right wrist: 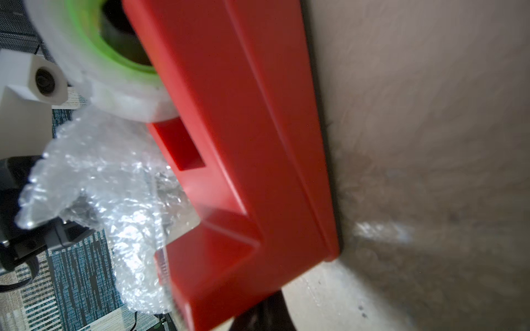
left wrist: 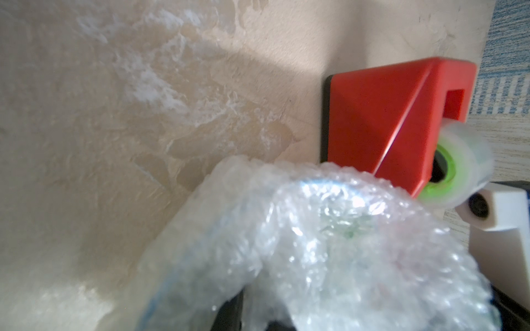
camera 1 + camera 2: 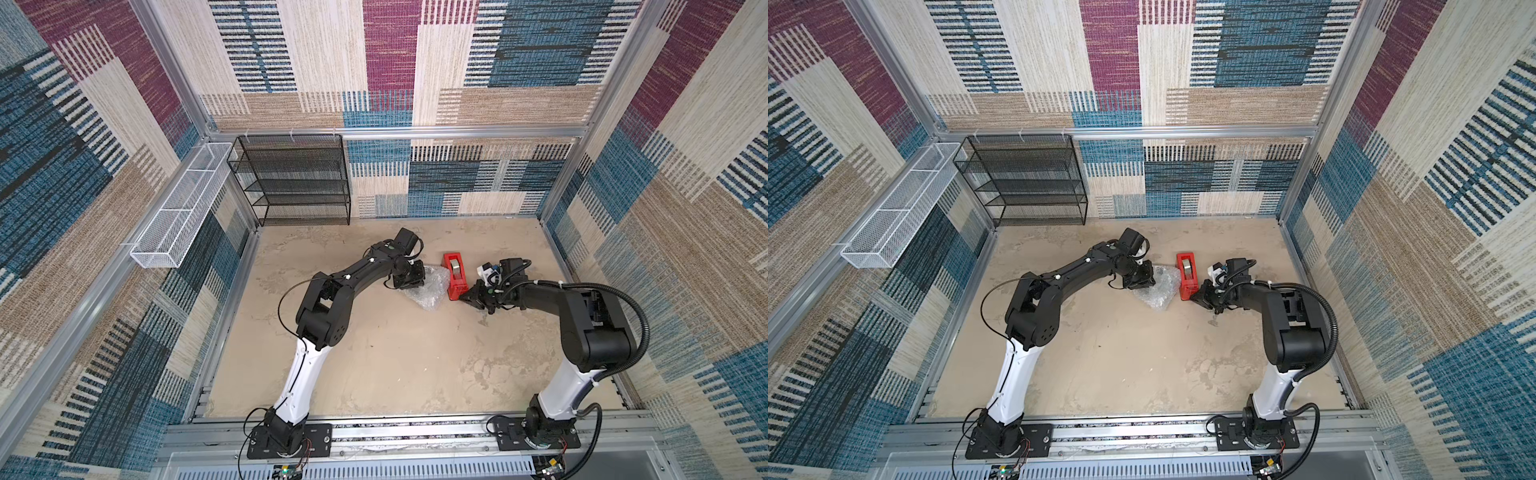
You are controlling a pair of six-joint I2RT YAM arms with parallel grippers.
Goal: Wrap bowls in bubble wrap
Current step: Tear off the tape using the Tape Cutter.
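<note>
In both top views the wrap (image 3: 430, 293) (image 3: 1158, 296) lies bunched on the table (image 3: 374, 353) just right of frame centre. It is a crumpled bundle whose long axis runs from the upper left, at the left gripper (image 3: 409, 279), down to a tapering point at the lower right. That gripper sits on the bundle's upper-left edge, so the left arm is plainly the nearer. The red dispenser (image 3: 455, 277) stands just beside the wrap on its right, its long axis running up and down the frame with a slight tilt, and it separates the bundle from the right gripper (image 3: 466, 297). The right gripper is clenched at the dispenser's lower end; whether it pinches anything cannot be told. In the left wrist view the wrap (image 2: 329, 252) is heaped right over the dark fingers, and the jaws appear nipped on a fold of it. A curved rim and green flecks showing through are probably the bowl (image 2: 341, 229), enclosed; which way it faces is unclear. The roll (image 2: 456, 169) sits in the dispenser just beyond. In the right wrist view the dispenser (image 1: 243, 143) spans the frame, with the wrap (image 1: 109, 186) hanging past it. Any tape would likely have to cross from the dispenser's far side to reach the bundle.
</note>
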